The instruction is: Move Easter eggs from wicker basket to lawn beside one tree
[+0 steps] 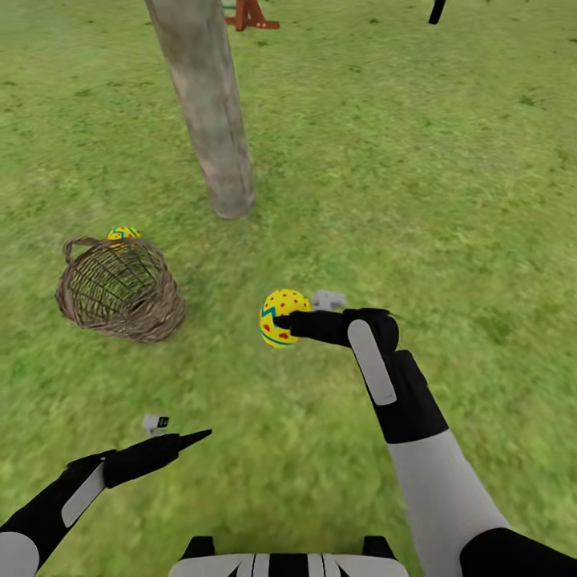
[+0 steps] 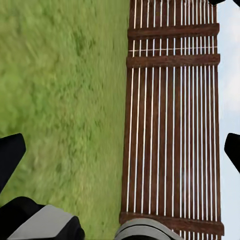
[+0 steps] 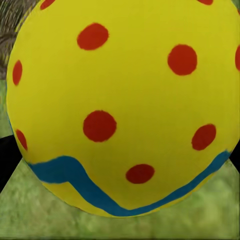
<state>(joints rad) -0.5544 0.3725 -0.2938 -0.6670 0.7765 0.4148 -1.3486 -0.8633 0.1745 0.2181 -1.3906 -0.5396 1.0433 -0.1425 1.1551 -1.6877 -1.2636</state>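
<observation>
My right gripper (image 1: 285, 324) is shut on a yellow Easter egg (image 1: 278, 311) with red dots and a blue zigzag band, held above the lawn (image 1: 417, 200) to the right of the wicker basket (image 1: 120, 292). Close up in the right wrist view, that egg (image 3: 125, 100) hides the fingers. The brown basket lies tilted on the grass, and I see nothing inside it. A second egg (image 1: 123, 233) peeks over its far rim. The grey-brown tree (image 1: 204, 104) trunk rises just beyond. My left gripper (image 1: 191, 438) hangs open low at the front left, fingers (image 2: 10, 155) spread wide.
A red-orange wooden frame (image 1: 252, 16) and a dark object (image 1: 437, 10) stand far back on the grass. In the left wrist view a brown slatted fence (image 2: 172, 125) borders the lawn (image 2: 60, 100). Open grass stretches to the right of the tree.
</observation>
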